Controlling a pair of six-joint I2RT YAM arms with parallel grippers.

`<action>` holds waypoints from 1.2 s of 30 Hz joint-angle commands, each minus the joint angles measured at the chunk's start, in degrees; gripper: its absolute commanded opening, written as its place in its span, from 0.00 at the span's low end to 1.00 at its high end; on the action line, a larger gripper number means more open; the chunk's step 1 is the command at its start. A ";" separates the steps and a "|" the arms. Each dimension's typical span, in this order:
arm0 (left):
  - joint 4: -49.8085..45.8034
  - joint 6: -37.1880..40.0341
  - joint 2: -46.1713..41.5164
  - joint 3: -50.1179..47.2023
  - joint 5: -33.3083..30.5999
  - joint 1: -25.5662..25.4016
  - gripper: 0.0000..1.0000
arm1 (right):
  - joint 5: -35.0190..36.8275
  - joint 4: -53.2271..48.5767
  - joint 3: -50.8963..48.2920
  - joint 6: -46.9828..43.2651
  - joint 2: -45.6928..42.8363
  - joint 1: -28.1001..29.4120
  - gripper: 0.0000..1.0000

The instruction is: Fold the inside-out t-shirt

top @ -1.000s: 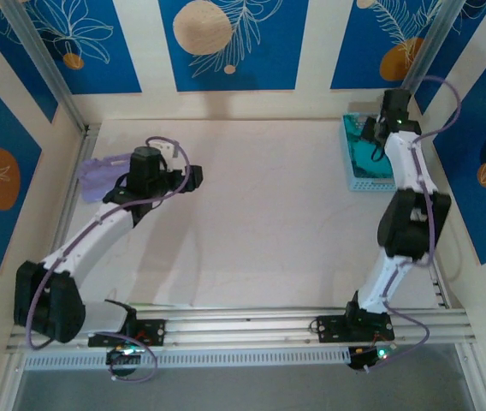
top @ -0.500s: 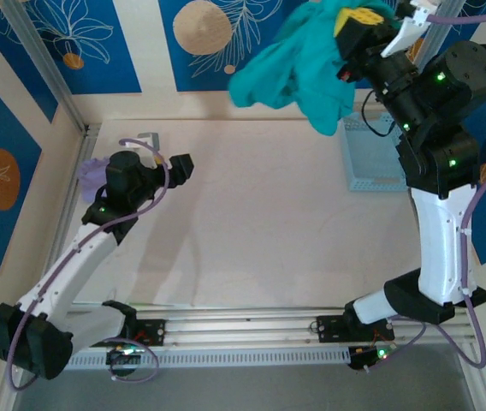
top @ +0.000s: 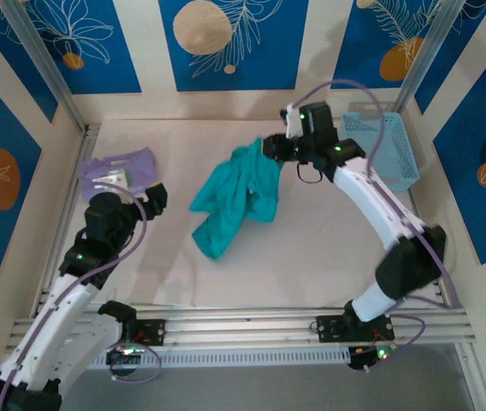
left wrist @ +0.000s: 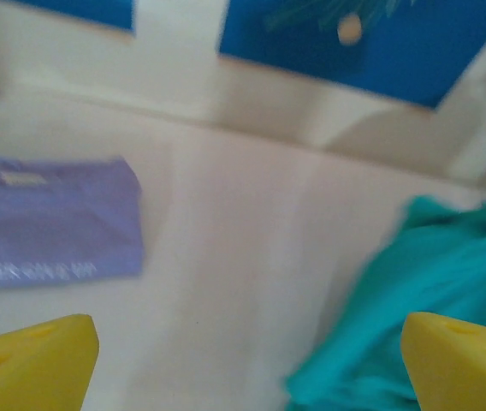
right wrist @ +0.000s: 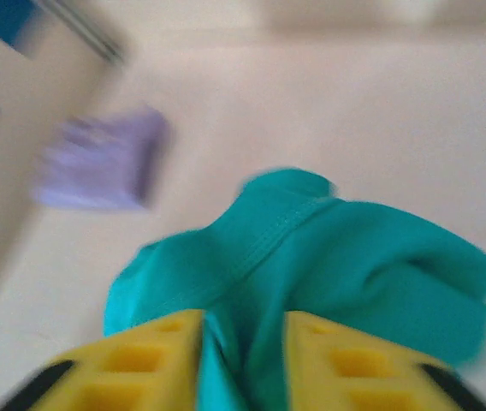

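**Top external view**
- Table [top: 311, 257]: pale surface, walled with blue-and-cream panels.
- Inside-out t-shirt [top: 234, 201]: teal, in loose folds in the air above the table's centre. It trails from 1 o'clock down to 7 o'clock.
- Right gripper [top: 273, 147]: at the shirt's 1 o'clock edge, touching the cloth.
- Left gripper [top: 156, 197]: at 9 o'clock from the shirt, apart from it, nothing between its fingers.
- Lavender folded garment [top: 119, 169]: flat at the table's 10 o'clock, just beyond the left gripper.
- Blue basket [top: 388, 154]: at the table's 2 o'clock, beside the right arm.

**Left wrist view**
- Left gripper [left wrist: 243, 368]: yellow fingertips [left wrist: 29, 360] sit in the two bottom corners, spread wide, with bare table [left wrist: 226, 257] between them.
- Lavender folded garment [left wrist: 50, 223]: at 9 o'clock, lying flat.
- Inside-out t-shirt [left wrist: 414, 308]: at 4 o'clock, bunched, near the right-hand fingertip.

**Right wrist view** (blurred)
- Right gripper [right wrist: 243, 360]: yellow fingers [right wrist: 140, 360] stand part-way apart with a fold of teal cloth in the gap. Whether they pinch it cannot be told.
- Inside-out t-shirt [right wrist: 311, 257]: rumpled, with a stitched seam showing. It spreads from the fingers toward 12 and 3 o'clock.
- Lavender folded garment [right wrist: 102, 158]: at 10 o'clock, well apart from the shirt.
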 commanded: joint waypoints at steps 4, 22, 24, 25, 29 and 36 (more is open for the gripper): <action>5.80 -3.16 14.60 -3.36 18.45 -5.91 0.92 | 10.39 -3.11 -14.16 -2.78 -3.67 -1.06 0.54; 17.68 1.53 46.80 2.56 8.10 -10.20 0.75 | -1.59 11.18 -26.50 9.06 1.94 16.66 0.59; 18.05 1.56 47.78 2.71 7.93 -9.43 0.77 | -0.63 12.30 -25.93 10.16 4.29 18.79 0.60; 18.36 1.87 48.04 2.65 7.87 -9.11 0.79 | -0.19 12.70 -25.62 10.71 5.40 19.17 0.60; 18.36 2.42 49.89 3.17 8.53 -6.23 0.83 | 0.20 15.74 -24.46 12.65 9.22 19.98 0.54; 17.61 3.66 55.29 8.29 12.54 -3.47 0.74 | 2.84 14.45 -22.61 9.34 8.14 19.18 0.08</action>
